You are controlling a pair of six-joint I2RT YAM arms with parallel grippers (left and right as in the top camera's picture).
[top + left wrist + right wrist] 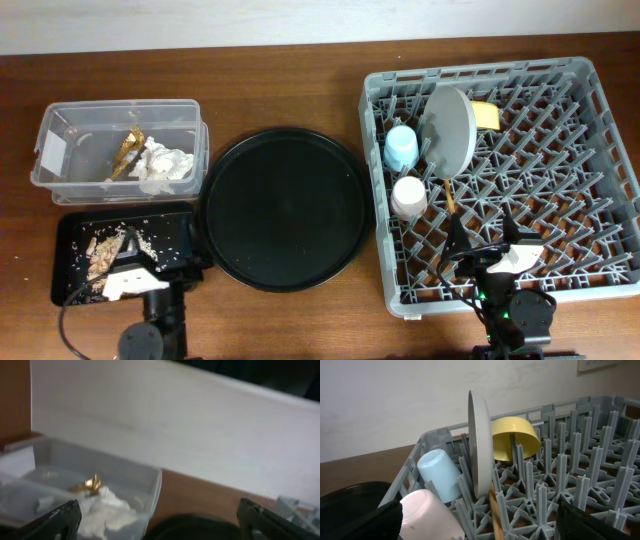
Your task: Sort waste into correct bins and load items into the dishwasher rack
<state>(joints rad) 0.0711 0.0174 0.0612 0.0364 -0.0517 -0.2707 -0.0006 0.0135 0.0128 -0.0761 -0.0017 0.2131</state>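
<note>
The clear tub (60, 120) holds the white tissue (165, 165) and the brown-gold wrapper (128, 150). Food scraps (105, 248) lie in the shallow black tray (75, 290). The grey rack (480, 70) holds the light-blue cup (401, 147), the pink cup (409, 195), the upright grey plate (450, 130), the yellow bowl (487, 115) and the chopsticks (451, 195). My left gripper (155, 255) is open and empty over the black tray. In the left wrist view (162, 527) it faces the tub (150, 485). My right gripper (487, 238) is open and empty over the rack's front, and in the right wrist view (480, 527) it faces the plate (480, 445).
A large round black tray (285, 205) lies between the bins and the rack. The table is brown wood, with a white wall behind it. The rack's right half shows only bare upright pegs (570, 170).
</note>
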